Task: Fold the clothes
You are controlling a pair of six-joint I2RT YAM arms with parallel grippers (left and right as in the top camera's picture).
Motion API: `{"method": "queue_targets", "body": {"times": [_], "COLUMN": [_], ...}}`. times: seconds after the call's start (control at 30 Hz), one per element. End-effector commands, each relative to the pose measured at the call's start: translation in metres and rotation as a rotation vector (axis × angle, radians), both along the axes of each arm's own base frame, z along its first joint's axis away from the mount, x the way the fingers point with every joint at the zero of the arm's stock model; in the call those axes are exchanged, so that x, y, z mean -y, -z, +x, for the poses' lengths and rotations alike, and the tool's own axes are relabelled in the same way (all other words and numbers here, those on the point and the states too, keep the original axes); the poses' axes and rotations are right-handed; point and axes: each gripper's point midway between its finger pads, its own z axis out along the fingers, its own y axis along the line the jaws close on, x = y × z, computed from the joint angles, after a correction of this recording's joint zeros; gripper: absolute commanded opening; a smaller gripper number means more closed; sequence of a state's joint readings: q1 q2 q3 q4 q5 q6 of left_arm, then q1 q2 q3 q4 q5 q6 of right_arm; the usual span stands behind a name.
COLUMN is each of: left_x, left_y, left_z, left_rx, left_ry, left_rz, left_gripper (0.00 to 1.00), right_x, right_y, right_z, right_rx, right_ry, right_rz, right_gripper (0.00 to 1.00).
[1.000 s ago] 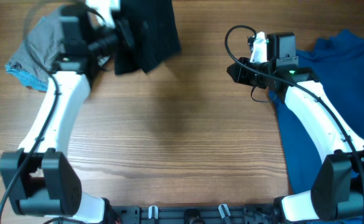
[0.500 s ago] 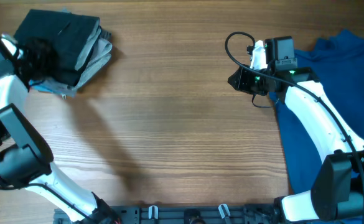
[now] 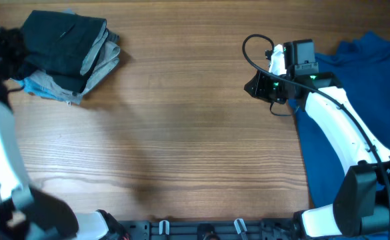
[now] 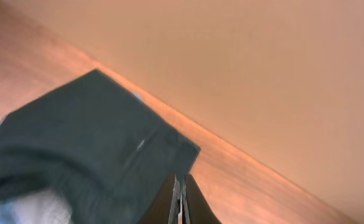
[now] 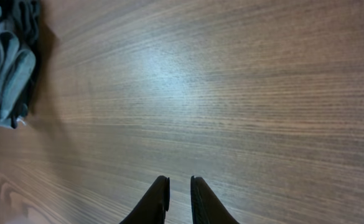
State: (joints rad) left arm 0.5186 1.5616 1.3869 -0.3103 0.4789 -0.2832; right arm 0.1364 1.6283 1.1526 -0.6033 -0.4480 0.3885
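The black garment (image 3: 61,41) lies folded on top of the grey garment (image 3: 103,61) at the far left of the table. A bit of light blue fabric (image 3: 33,86) sticks out under them. My left gripper (image 3: 9,52) is at the pile's left edge, blurred. In the left wrist view its jaws (image 4: 180,200) are shut and empty, just off the black garment (image 4: 88,143). My right gripper (image 3: 254,85) hovers over bare wood, its fingers (image 5: 179,185) nearly shut and empty. The pile (image 5: 7,62) shows far off in the right wrist view.
A large blue garment (image 3: 361,107) lies spread at the right edge, partly under my right arm. The wooden table (image 3: 181,133) lies between the pile and the blue garment.
My left arm carried the black garment from the far middle to the left, set it on the grey one, let go and swung to the left edge. The right arm has not moved.
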Motion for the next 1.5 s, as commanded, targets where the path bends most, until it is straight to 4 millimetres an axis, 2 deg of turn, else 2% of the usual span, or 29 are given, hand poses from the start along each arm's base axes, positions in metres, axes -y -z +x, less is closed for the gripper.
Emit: {"method": "queue_targets", "body": {"times": [0.0,0.03,0.1,0.13,0.17,0.23,0.27,0.3,0.37,0.4,0.43,0.47,0.5,0.53,0.57,0.6,0.67,0.7,0.73,0.8,0.87,0.93,1.07,1.23,1.3,1.37,1.47], "left_x": [-0.002,0.002,0.007,0.009,0.013,0.023,0.026,0.03,0.055,0.067,0.087,0.103,0.126,0.142,0.152,0.166,0.175,0.173,0.17,0.164,0.164,0.164,0.162,0.161,0.161,0.161,0.161], "left_y": [0.111,0.149,0.212,0.229,0.238,0.211,0.183,0.146,0.062,0.029,-0.01,-0.032,-0.061,-0.08,-0.092,-0.111,-0.123,-0.126,-0.126,-0.119,-0.1,-0.089,-0.08,-0.074,-0.074,-0.074,-0.074], "left_z": [0.056,0.065,0.055,0.047,0.039,0.034,0.032,0.029,0.014,0.001,-0.02,-0.036,-0.062,-0.084,-0.102,-0.135,-0.176,-0.195,-0.203,-0.214,-0.215,-0.21,-0.198,-0.193,-0.192,-0.192,-0.192], "left_rx": [-0.142,-0.196,-0.345,-0.404,-0.449,-0.432,-0.394,-0.338,-0.183,-0.128,-0.063,-0.024,0.03,0.063,0.081,0.113,0.134,0.133,0.125,0.083,0.001,-0.047,-0.089,-0.111,-0.114,-0.113,-0.113], "left_ry": [0.012,0.028,0.03,0.03,0.036,0.099,0.125,0.148,0.246,0.271,0.319,0.352,0.391,0.403,0.398,0.385,0.36,0.322,0.288,0.238,0.258,0.27,0.278,0.283,0.283,0.283,0.283], "left_rz": [0.035,0.01,-0.07,-0.099,-0.116,-0.095,-0.063,-0.023,0.079,0.135,0.226,0.28,0.347,0.385,0.41,0.451,0.487,0.489,0.477,0.441,0.418,0.403,0.391,0.385,0.384,0.384,0.384], "left_gripper": [0.04,0.15,0.16,0.14,0.16,0.26,0.3,0.35,0.42,0.47,0.52,0.63,0.77,0.84,0.91,1.0,1.0,1.0,1.0,1.0,1.0,1.0,1.0,1.0,1.0,1.0,1.0], "right_x": [0.0,0.001,0.002,0.004,0.009,0.011,0.011,0.012,0.019,0.019,0.019,0.019,0.02,0.02,0.021,0.023,0.027,0.03,0.032,0.036,0.038,0.039,0.039,0.037,0.047,0.055,0.047], "right_y": [0.003,0.004,0.008,0.011,0.015,0.015,0.012,0.007,-0.006,-0.016,-0.03,-0.046,-0.067,-0.089,-0.114,-0.147,-0.203,-0.227,-0.241,-0.269,-0.281,-0.28,-0.257,-0.249,-0.237,-0.24,-0.26], "right_z": [-0.004,-0.006,-0.015,-0.019,-0.022,-0.023,-0.02,-0.016,-0.008,-0.005,-0.005,-0.007,-0.011,-0.017,-0.025,-0.039,-0.07,-0.089,-0.1,-0.13,-0.148,-0.155,-0.157,-0.149,-0.148,-0.144,-0.145], "right_rx": [-0.02,-0.032,-0.075,-0.094,-0.113,-0.113,-0.096,-0.064,0.02,0.067,0.118,0.171,0.241,0.315,0.399,0.513,0.701,0.786,0.835,0.947,1.001,0.996,0.881,0.689,0.657,0.682,0.84], "right_ry": [0.006,0.006,0.005,0.007,0.019,0.024,0.024,0.025,0.024,0.01,-0.004,-0.019,-0.038,-0.056,-0.078,-0.093,-0.088,-0.079,-0.073,-0.058,-0.051,-0.052,-0.05,0.147,0.18,0.211,0.077], "right_rz": [-0.005,-0.006,-0.014,-0.024,-0.053,-0.067,-0.064,-0.075,-0.115,-0.122,-0.125,-0.128,-0.135,-0.141,-0.151,-0.16,-0.159,-0.153,-0.148,-0.139,-0.134,-0.134,-0.116,0.097,0.033,0.0,-0.071], "right_gripper": [0.16,0.16,0.16,0.16,0.15,0.11,0.11,0.11,0.11,0.11,0.11,0.11,0.11,0.1,0.07,0.04,0.05,0.12,0.32,1.0,1.0,1.0,1.0,1.0,1.0,1.0,1.0]}}
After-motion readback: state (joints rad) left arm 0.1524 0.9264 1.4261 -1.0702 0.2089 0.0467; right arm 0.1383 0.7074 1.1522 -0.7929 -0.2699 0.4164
